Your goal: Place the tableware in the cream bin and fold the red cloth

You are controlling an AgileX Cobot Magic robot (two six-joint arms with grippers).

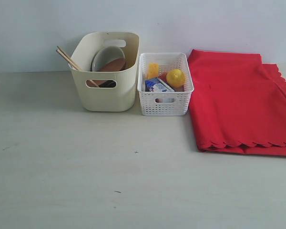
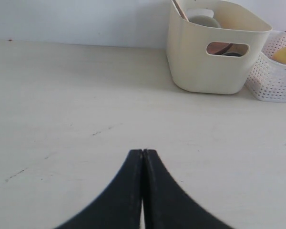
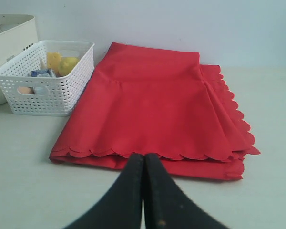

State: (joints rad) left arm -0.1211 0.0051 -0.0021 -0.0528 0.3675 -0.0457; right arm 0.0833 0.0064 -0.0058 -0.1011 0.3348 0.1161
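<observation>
The red cloth (image 1: 238, 102) lies on the table (image 1: 133, 181) at the right, just beside the white lattice basket (image 1: 164, 109). It is doubled over in flat layers, with its scalloped hem toward the front. It looks soft, limp and light, so its layers would likely sag and slide on one another when lifted. The surest hold is probably a pinch at a hem corner, through all the layers at once.

The cream bin (image 1: 107, 98) stands close on the basket's other side. In it, wooden chopsticks (image 1: 69, 59) lean out over the rim, and a pale round dish (image 1: 106, 55) stands against the back wall with a brown piece (image 1: 114, 65) in front of it. Whatever lies deeper is hidden.

The basket holds a lemon (image 1: 175, 78), a yellow block (image 1: 153, 70) and a small carton (image 1: 157, 86).

The left fingers (image 2: 131, 181) are pressed together and hold nothing, over bare table. The right fingers (image 3: 133, 181) are likewise together and empty, near the cloth's hem
</observation>
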